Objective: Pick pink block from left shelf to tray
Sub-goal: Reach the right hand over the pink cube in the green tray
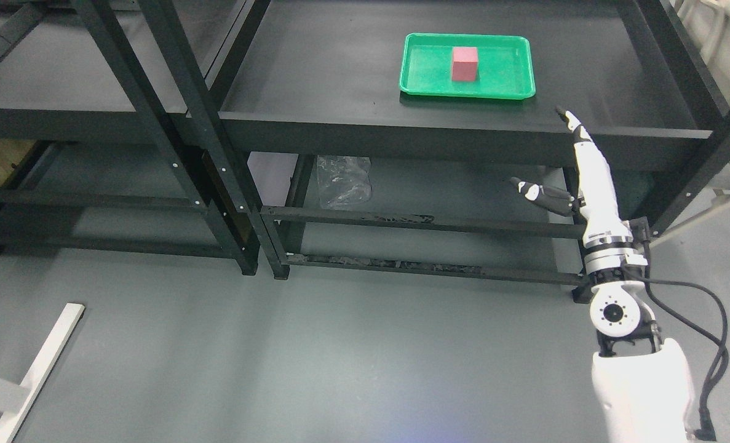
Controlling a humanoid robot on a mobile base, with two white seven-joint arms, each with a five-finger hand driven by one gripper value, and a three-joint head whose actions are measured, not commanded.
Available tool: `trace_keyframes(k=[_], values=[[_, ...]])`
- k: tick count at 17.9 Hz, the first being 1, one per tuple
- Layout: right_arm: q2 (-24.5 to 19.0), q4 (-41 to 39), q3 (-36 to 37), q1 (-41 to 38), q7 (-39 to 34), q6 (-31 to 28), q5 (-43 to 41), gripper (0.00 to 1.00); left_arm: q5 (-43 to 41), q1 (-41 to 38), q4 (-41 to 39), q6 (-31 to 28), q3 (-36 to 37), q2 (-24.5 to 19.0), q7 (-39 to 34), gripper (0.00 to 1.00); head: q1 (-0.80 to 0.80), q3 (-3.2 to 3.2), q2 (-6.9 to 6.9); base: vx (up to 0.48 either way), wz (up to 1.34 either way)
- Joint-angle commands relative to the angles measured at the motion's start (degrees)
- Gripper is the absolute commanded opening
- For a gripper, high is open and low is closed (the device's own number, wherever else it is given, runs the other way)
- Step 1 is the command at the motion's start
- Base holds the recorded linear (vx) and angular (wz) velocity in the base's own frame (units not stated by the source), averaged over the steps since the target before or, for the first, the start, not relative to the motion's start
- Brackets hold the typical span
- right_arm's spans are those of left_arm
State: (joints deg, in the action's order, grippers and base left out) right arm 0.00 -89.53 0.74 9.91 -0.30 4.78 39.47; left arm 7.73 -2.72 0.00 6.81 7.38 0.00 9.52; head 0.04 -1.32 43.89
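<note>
A pink block (464, 63) stands upright inside a green tray (512, 83) on the top board of the right black shelf (340, 80). My right hand (549, 160) hovers below and to the right of the tray, in front of the shelf's front edge. Its fingers (580, 138) are stretched out straight and the thumb (534, 191) sticks out to the left, holding nothing. The left shelf (63, 74) shows a bare dark top board. My left arm does not show.
A crumpled clear plastic bag (343, 181) lies on the right shelf's lower level. Black uprights (180, 123) separate the two shelves. A white bar (39, 363) lies on the grey floor at the lower left. A black cable (709, 332) loops beside my right forearm.
</note>
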Motion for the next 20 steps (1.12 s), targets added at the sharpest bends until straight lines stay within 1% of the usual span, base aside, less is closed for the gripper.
trace_keyframes(k=[1, 3, 4, 6, 8, 13, 16, 20], values=[[1.0, -1.7, -6.9, 1.0, 0.3, -1.6, 48.7, 1.0, 0.0, 0.0, -1.0, 0.0, 0.0, -1.0, 0.0, 1.0, 0.0, 0.0, 0.0, 0.25, 0.0], [1.0, -1.8, -6.9, 0.9, 1.0, -1.5, 47.5, 1.0, 0.0, 0.0, -1.0, 0.0, 0.0, -1.0, 0.0, 1.0, 0.0, 0.0, 0.0, 0.206, 0.0], [1.0, -1.8, -7.0, 0.9, 1.4, -0.5, 47.0, 1.0, 0.0, 0.0, -1.0, 0.0, 0.0, -1.0, 0.0, 1.0, 0.0, 0.0, 0.0, 0.26, 0.0], [1.0, -1.4, -7.1, 1.4, 0.8, 4.0, 48.4, 0.99, 0.0, 0.0, -1.0, 0.0, 0.0, -1.0, 0.0, 1.0, 0.0, 0.0, 0.0, 0.255, 0.0], [1.0, -1.3, -7.0, 1.1, 0.8, 4.3, 51.1, 0.99, 0.0, 0.0, -1.0, 0.0, 0.0, -1.0, 0.0, 1.0, 0.0, 0.0, 0.0, 0.24, 0.0], [1.0, -1.4, -7.4, 1.3, 1.6, 5.1, 51.9, 0.99, 0.0, 0.0, -1.0, 0.0, 0.0, -1.0, 0.0, 1.0, 0.0, 0.0, 0.0, 0.263, -0.02], [1.0, -0.1, -7.5, 1.3, 1.4, 5.0, 59.4, 0.99, 0.0, 0.0, -1.0, 0.0, 0.0, -1.0, 0.0, 1.0, 0.0, 0.0, 0.0, 0.295, -0.06], [1.0, 0.2, -7.9, 1.4, 0.9, 4.8, 59.8, 0.99, 0.0, 0.0, -1.0, 0.0, 0.0, -1.0, 0.0, 1.0, 0.0, 0.0, 0.0, 0.271, -0.02]])
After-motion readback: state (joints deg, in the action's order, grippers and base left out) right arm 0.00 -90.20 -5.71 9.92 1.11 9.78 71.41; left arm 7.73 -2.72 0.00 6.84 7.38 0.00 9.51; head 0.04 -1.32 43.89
